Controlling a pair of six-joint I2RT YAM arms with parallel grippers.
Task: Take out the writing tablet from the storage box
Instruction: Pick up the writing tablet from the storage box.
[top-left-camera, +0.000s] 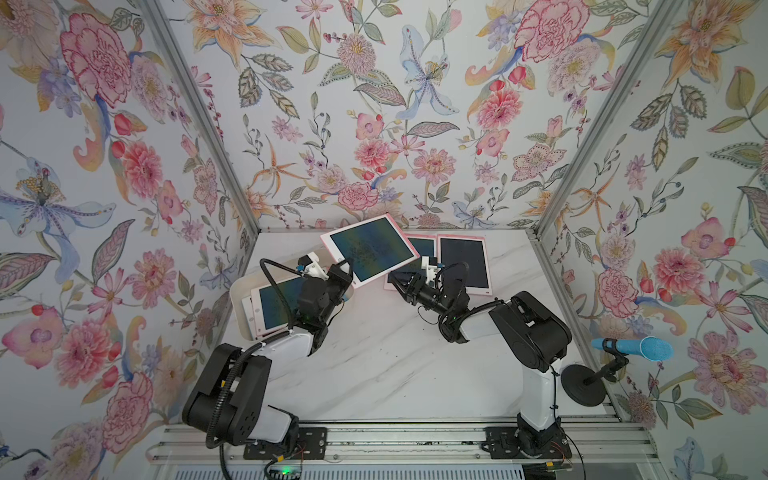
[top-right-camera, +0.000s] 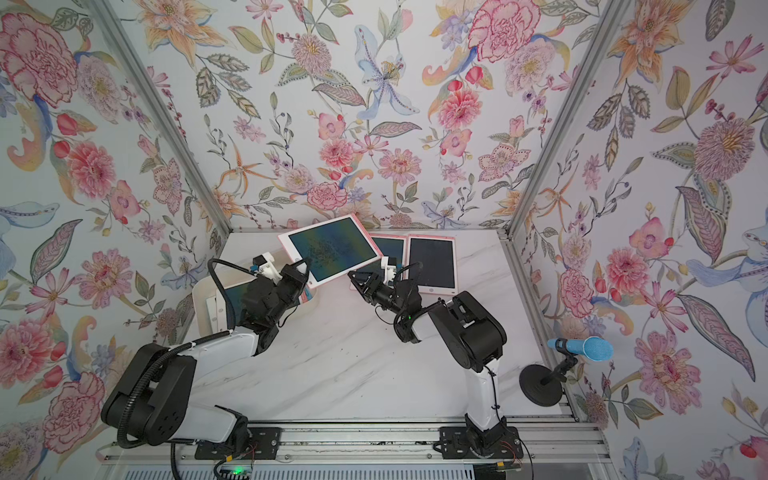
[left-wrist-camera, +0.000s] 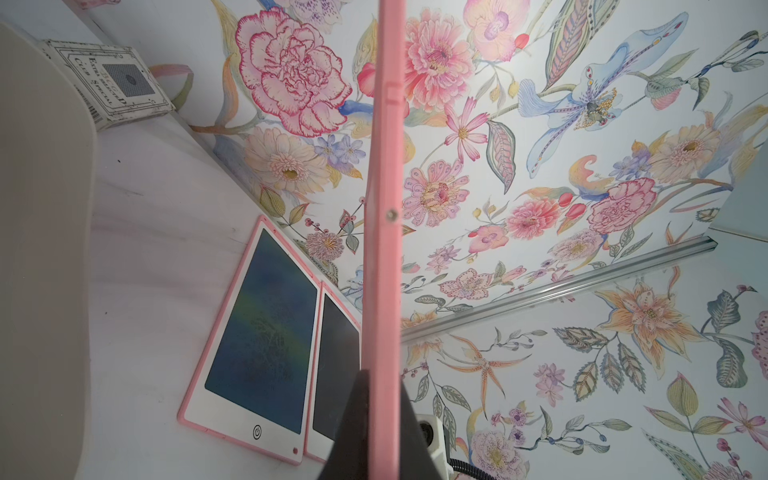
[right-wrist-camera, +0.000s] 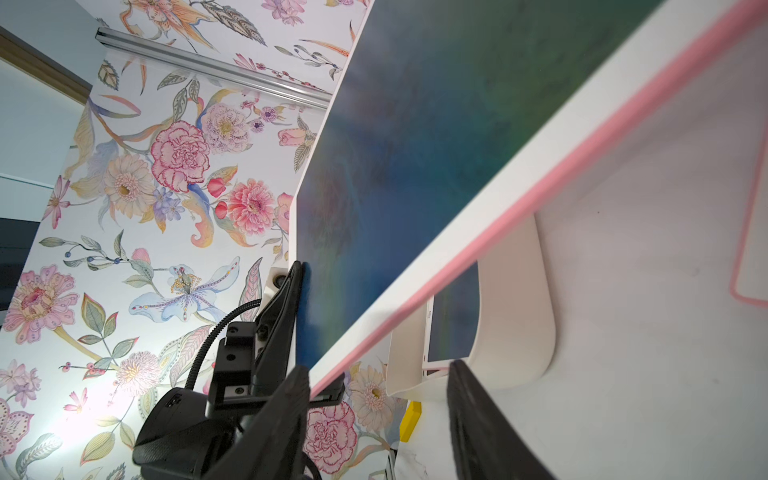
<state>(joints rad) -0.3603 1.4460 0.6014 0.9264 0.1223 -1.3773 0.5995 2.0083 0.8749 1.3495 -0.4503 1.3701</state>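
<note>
storage box (top-left-camera: 237, 286) sits on the left with more tablets (top-left-camera: 276, 305) lying inside. left gripper (top-left-camera: 343, 269) is pinched tight on a corner of the writing tablet (top-left-camera: 372, 249), which is up in the air, tilted, clear of the box. right gripper (top-left-camera: 397, 284) has its jaws spread just by the tablet's lower edge. two other tablets (top-left-camera: 463, 264) lie flat on the table (top-left-camera: 395, 365) on the right

Pink-rimmed writing tablet (top-left-camera: 370, 249) — tilted, airborne — beside the cream storage box (top-left-camera: 237, 289).
</note>
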